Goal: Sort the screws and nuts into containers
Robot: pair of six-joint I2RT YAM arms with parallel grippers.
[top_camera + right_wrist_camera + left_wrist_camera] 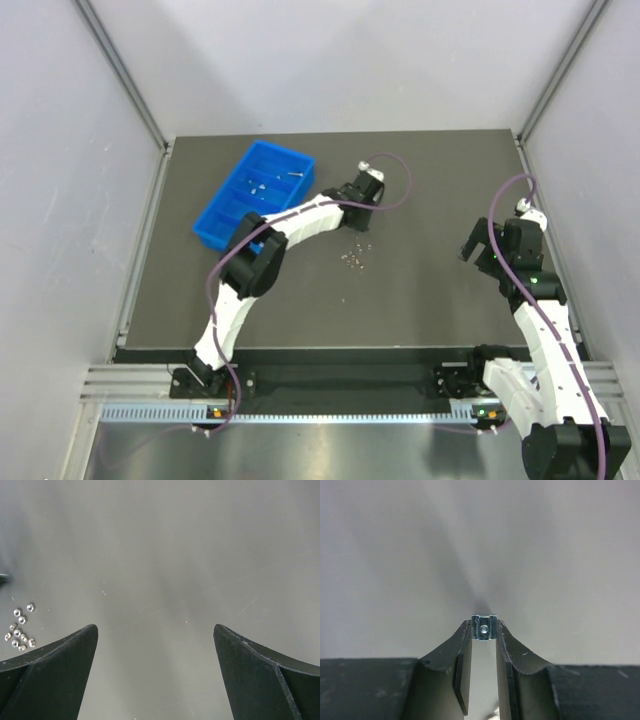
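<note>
Top external view, left to right: the blue tray (225, 187) sits at the far left of the bench (430, 200), with a few metal specks (262, 187) in its compartments, kind not discernible. I note the left pincer (484, 631) clenched on one nut (484, 626), held only at the very fingertips, near the loose pile of nuts (354, 258) mid-bench. The right pincer (155, 635) stands released and empty, well apart at the right. My concern is that so shallow a grip could let the nut twist out on the carry to the tray, or fall into a wrong compartment. The left forearm (300, 220), passing close by the tray's near corner, might also nudge it.
</note>
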